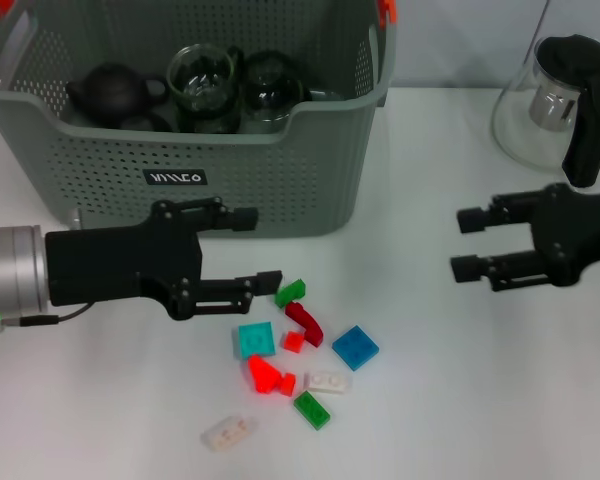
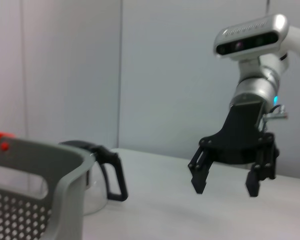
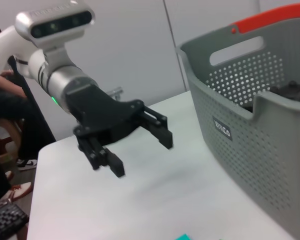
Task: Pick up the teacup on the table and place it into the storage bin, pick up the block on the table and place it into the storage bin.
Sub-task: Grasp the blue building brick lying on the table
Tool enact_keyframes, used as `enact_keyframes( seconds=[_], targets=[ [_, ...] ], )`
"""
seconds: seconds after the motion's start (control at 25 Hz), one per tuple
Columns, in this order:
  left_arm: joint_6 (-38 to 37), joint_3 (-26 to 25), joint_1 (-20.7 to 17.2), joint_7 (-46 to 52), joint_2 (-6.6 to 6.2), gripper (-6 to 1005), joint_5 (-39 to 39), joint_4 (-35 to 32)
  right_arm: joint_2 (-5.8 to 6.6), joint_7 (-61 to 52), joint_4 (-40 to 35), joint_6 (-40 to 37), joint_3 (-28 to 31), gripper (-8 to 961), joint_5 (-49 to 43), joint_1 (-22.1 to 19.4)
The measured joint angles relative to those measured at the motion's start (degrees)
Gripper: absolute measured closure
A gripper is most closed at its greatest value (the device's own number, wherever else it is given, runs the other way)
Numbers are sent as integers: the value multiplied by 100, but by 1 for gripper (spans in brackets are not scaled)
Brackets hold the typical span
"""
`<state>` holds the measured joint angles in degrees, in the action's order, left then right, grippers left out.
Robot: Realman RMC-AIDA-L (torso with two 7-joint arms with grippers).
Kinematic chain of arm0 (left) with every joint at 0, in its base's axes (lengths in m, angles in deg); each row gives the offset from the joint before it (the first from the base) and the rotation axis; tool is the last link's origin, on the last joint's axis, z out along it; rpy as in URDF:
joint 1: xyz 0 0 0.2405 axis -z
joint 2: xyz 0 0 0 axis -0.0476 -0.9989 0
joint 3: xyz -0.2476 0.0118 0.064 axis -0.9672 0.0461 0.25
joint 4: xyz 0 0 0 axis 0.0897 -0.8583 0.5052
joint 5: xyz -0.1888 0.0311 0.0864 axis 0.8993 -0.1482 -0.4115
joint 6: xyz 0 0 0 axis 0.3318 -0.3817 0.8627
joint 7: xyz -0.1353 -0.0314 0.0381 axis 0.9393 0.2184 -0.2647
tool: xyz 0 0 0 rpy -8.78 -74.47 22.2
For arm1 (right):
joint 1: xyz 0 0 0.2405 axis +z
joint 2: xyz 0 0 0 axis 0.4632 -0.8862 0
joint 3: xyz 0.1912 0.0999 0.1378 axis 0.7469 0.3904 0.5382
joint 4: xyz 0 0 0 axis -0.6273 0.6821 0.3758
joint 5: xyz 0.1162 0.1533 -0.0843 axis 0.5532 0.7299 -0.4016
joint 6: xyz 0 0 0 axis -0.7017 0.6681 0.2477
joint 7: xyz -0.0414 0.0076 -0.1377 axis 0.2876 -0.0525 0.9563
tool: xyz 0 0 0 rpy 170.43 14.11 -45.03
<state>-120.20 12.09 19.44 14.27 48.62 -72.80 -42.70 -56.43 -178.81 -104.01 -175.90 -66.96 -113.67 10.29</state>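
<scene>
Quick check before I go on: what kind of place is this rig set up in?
Probably an indoor lab or office test bench: a plain white table, bare pale walls, and a seated person beside a keyboard behind the left arm.

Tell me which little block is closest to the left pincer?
The small green block, lying just past the left pincer. The other blocks, such as the blue block and the white block, lie farther away on the table.

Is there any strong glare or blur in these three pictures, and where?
Head view: one orange-red plastic block glows overexposed, and the white table is evenly lit with soft shadows. Left wrist view: the right gripper looks slightly soft. Right wrist view: the grey-green perforated storage bin is sharp.
</scene>
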Motion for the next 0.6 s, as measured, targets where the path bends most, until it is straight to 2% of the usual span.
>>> enact_keyframes(
  seconds=[0.2,0.4,0.6],
  targets=[
    [-46,-272,26,138,-33,231,-174,25,-146,-32,-10,141,-150,114,-201,239],
    [-104,-447,-19,316,-30,227,-176,55,-146,245,-164,197,-531,73,-277,340],
    [-126,-515,2,337,-60,228,-234,319,-182,69,-790,393,-1028,19,-595,404]
  ],
)
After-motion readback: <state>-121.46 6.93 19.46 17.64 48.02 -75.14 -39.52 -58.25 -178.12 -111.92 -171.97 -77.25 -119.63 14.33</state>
